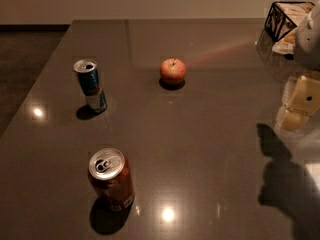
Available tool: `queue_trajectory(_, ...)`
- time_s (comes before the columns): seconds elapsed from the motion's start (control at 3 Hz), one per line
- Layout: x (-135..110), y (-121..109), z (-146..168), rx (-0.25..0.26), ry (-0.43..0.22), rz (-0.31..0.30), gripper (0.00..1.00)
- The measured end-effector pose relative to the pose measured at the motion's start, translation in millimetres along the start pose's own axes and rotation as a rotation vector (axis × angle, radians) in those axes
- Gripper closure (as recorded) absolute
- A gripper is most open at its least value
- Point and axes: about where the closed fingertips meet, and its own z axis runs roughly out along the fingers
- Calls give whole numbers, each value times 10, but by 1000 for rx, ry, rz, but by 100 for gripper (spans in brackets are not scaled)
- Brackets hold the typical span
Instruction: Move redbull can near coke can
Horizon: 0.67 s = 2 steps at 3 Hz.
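The redbull can (91, 86), slim, blue and silver with an open silver top, stands upright on the left part of the dark table (210, 149). The coke can (111, 179), wider and dark red with a silver top and pull tab, stands upright nearer the front, a little right of the redbull can and well apart from it. My gripper (299, 106), pale yellow under a white arm part (309, 36), hangs at the far right edge above the table, far from both cans and holding nothing that I can see.
A red apple (173, 71) sits mid-table, right of the redbull can. A black wire basket (282, 19) with light contents stands at the back right corner. The table's left edge runs close to the redbull can. The arm's shadow (280, 179) falls at the front right.
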Motion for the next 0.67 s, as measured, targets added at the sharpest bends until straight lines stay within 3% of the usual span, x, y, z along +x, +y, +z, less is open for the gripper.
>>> queue_trajectory(0.67, -139, -42, 13, -21, -37, -7, 0)
